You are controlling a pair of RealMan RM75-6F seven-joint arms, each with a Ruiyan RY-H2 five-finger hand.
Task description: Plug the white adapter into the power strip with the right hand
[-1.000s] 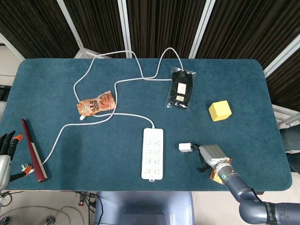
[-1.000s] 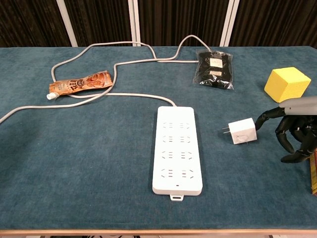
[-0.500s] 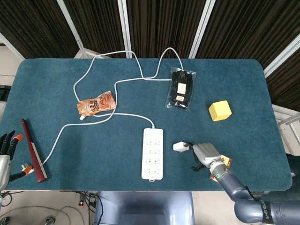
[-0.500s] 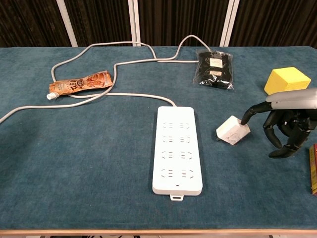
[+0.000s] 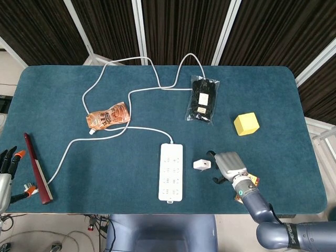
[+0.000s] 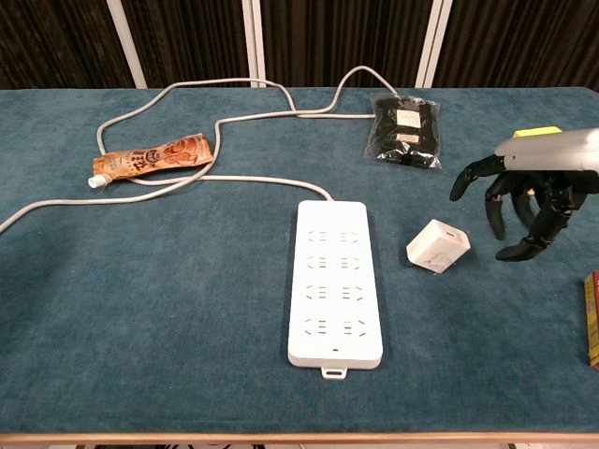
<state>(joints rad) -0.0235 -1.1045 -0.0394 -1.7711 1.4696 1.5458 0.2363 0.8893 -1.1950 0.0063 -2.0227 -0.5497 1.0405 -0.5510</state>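
**Adapter loose on the cloth, right hand raised beside it**

White adapter [image 6: 437, 246] lying on the blue table [image 6: 168, 309], tilted, just right of the power strip [image 6: 334, 281] and apart from it; not plugged in. Seen in the head view [image 5: 201, 165] between the strip [image 5: 171, 171] and the right hand [image 5: 228, 165]. Right hand [image 6: 524, 201] up off the cloth, just right of the adapter and clear of it, dark fingers [image 6: 468, 176] spread and curved downward, nothing in them. Strip flat, sockets up, white cable [image 6: 234, 117] looping away toward the far edge.

Further out: orange sauce pouch [image 6: 150, 157] at the left, against the cable; black packet [image 6: 405, 129] in clear wrap at the back; yellow cube [image 5: 246, 124] beyond the right hand. Left hand [image 5: 7, 168] at the near left edge of the head view, off the table, palm and fingers showing, the fingers open and extended. Dark red stick [image 5: 37, 167] just beside it on the cloth.
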